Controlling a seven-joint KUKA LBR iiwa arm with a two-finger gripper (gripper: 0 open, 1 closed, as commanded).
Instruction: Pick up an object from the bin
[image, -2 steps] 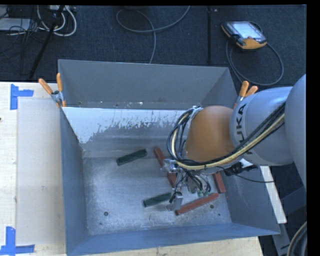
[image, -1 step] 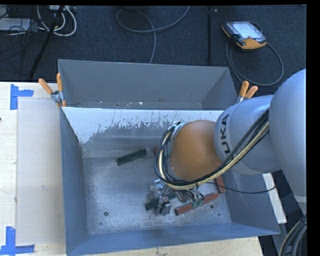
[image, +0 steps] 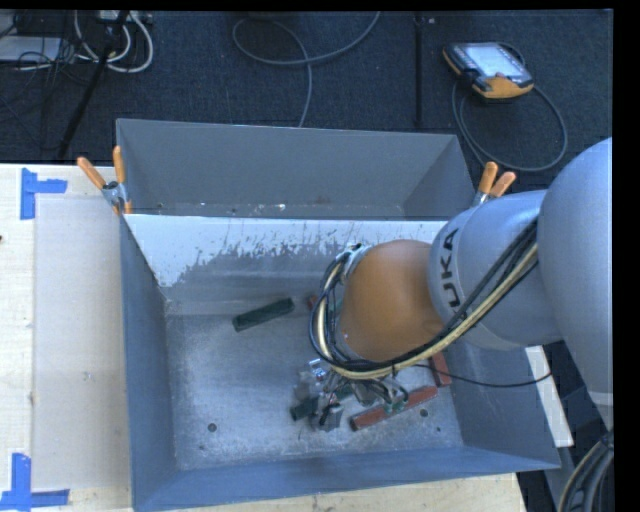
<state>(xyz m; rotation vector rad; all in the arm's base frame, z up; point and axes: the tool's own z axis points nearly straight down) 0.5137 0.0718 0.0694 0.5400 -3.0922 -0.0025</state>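
Camera view looks down into the grey metal bin, and the arm comes in from the right with its orange wrist cover hanging over the right half of the bin floor. Black and pale cables loop round the left side of that cover and run back along the arm.

Just below the orange cover, and a little to its left, the gripper sits low, close to the floor of the bin. Its metal parts blend with the small things lying there, so whether it is released or clenched cannot be told, and nothing can be made out as grasped.

The things nearest to it form a small cluster directly under the orange cover. A few small dark pieces lie at the cluster's left end, touching or nearly touching the gripper; their kind is too small to tell. Just to their right lies a reddish-brown flat strip, slanting up toward the right. A second short reddish-brown piece shows at the lower right edge of the orange cover, beside the cables.

Left of the orange cover, well apart from the cluster, a dark green bar-shaped object lies flat and alone near the foot of the bin's sloping back wall, tilted slightly up at its right end.
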